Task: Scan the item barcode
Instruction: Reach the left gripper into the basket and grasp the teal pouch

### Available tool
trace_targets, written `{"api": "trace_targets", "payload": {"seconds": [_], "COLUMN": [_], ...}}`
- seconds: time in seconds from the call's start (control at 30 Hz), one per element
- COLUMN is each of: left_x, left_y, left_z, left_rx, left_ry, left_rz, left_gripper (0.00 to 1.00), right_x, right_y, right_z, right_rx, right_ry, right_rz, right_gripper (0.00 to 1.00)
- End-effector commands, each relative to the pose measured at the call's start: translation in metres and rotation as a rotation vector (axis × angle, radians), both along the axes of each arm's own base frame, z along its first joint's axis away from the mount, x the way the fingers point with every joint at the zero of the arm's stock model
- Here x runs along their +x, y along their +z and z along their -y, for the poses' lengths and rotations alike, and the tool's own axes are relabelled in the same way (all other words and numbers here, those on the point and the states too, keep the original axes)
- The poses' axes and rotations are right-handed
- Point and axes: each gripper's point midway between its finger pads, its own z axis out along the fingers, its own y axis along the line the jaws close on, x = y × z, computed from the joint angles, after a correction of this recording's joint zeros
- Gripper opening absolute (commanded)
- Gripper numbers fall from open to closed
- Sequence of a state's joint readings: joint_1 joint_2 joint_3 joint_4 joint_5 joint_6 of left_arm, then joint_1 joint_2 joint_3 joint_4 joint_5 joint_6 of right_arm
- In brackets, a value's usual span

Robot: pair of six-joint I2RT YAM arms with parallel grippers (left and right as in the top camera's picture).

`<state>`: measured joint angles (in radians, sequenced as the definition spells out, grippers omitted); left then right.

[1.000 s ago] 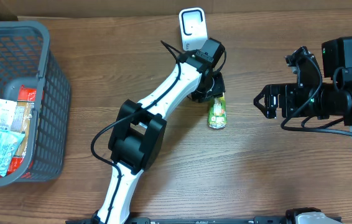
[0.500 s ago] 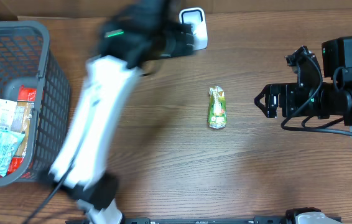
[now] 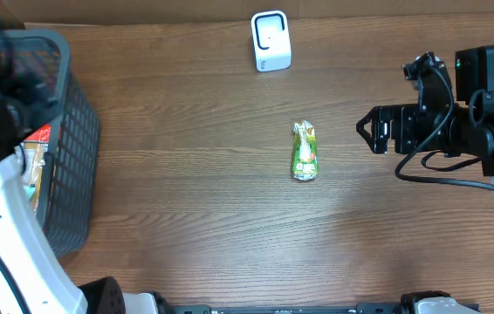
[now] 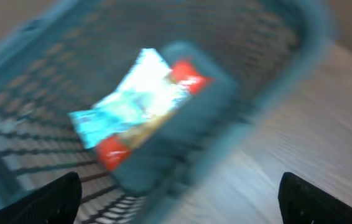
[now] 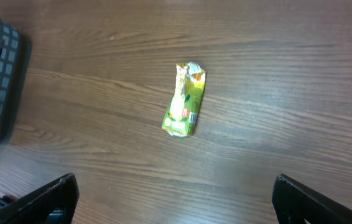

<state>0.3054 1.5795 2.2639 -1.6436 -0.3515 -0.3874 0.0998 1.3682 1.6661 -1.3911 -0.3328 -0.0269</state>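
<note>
Wooden table [image 3: 195, 183], green packet [image 3: 305, 151], print unreadable, left gripper [image 4: 179, 199], right gripper [image 5: 175, 199] both spread wide, empty

Wooden table [image 3: 186, 174] fills my overhead feed: mid-brown surface, grain running left to right, darker streaks throughout. Beyond far edge, paler tan strip [image 3: 142, 10], flat and plain; I cannot tell whether wall, board or floor. Light even, apparently from above; shadows on wood soft and faint. Right wrist feed shows same wood, grain sharp, tone slightly warmer. Left wrist feed motion-blurred; wood reads there only as pale grey-brown smear along right side, grain lines barely traceable.
</note>
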Motion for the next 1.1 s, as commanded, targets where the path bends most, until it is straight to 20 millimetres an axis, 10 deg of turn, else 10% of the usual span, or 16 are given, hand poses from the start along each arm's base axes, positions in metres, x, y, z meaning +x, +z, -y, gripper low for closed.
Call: {"api": "trace_targets", "payload": {"seconds": [0.0, 0.37, 0.7, 1.07], "left_x": [-0.019, -0.055, -0.030, -0.022], "left_y": [-0.009, -0.121, -0.215, -0.245], "left_z": [-0.040, -0.113, -0.133, -0.153], "left_rx": [0.054, 0.068, 0.162, 0.182], "left_ry": [0.171, 0.399, 0.029, -0.259], "left_rz": [-0.046, -0.323, -0.517, -0.538], "left_gripper": [0.94, 0.98, 1.00, 1.00], "right_x": [0.003, 0.003, 0.003, 0.003], "right_y": [0.008, 0.008, 0.008, 0.008], "right_z": [-0.001, -0.001, -0.001, -0.001], "right_rx": [-0.003, -0.003, -0.003, -0.003], "right_ry": [0.009, 0.010, 0.009, 0.009], "right_rz": [0.029, 0.029, 0.029, 0.029], "right_gripper": [1.00, 1.00, 1.00, 1.00]}}
